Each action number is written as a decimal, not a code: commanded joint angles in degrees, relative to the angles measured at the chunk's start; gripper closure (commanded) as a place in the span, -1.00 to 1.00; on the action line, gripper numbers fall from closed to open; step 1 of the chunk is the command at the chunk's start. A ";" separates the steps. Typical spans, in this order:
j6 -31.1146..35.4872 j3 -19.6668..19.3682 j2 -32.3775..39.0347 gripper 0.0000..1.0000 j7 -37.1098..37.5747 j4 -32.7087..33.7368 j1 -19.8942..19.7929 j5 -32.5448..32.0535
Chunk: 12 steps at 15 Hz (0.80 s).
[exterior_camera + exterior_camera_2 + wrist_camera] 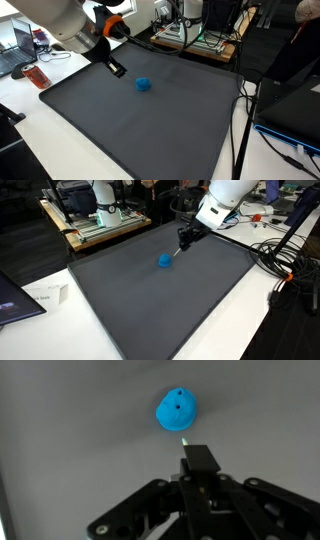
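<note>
A small blue rounded object (143, 84) lies on the dark grey mat (150, 130); it also shows in an exterior view (165, 260) and in the wrist view (177, 410), where two small holes show on its top. My gripper (116, 69) hangs well above the mat, to one side of the object, also seen in an exterior view (184, 240). In the wrist view the jaws (200, 457) are closed together. A thin pale rod (185, 442) sticks out from between them, and its tip stops just short of the blue object's edge.
The mat (150, 310) covers a white table. Electronics and cables (200, 35) stand behind it. A laptop (20, 50) and a red item (38, 76) lie at one side, cables (280, 260) at another. A paper (40, 298) lies near the mat's corner.
</note>
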 commanded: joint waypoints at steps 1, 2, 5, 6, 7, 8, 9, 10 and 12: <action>0.48 0.29 -2.08 0.94 -4.03 -1.98 -3.13 4.93; 0.84 0.33 -2.41 0.94 -5.12 -2.46 -4.11 6.02; 1.48 0.37 -3.24 0.94 -8.08 -3.75 -6.67 8.86; 1.91 0.43 -3.62 0.94 -9.22 -4.35 -7.59 9.86; 2.27 0.51 -3.92 0.94 -10.47 -4.91 -8.49 10.82; 2.60 0.50 -4.21 0.94 -11.43 -5.49 -9.30 11.74; 3.24 0.60 -4.69 0.94 -12.84 -6.48 -10.28 12.84; 3.78 0.62 -5.05 0.94 -14.04 -7.31 -11.10 13.78; 5.51 0.74 -6.14 0.94 -17.00 -9.65 -12.87 15.87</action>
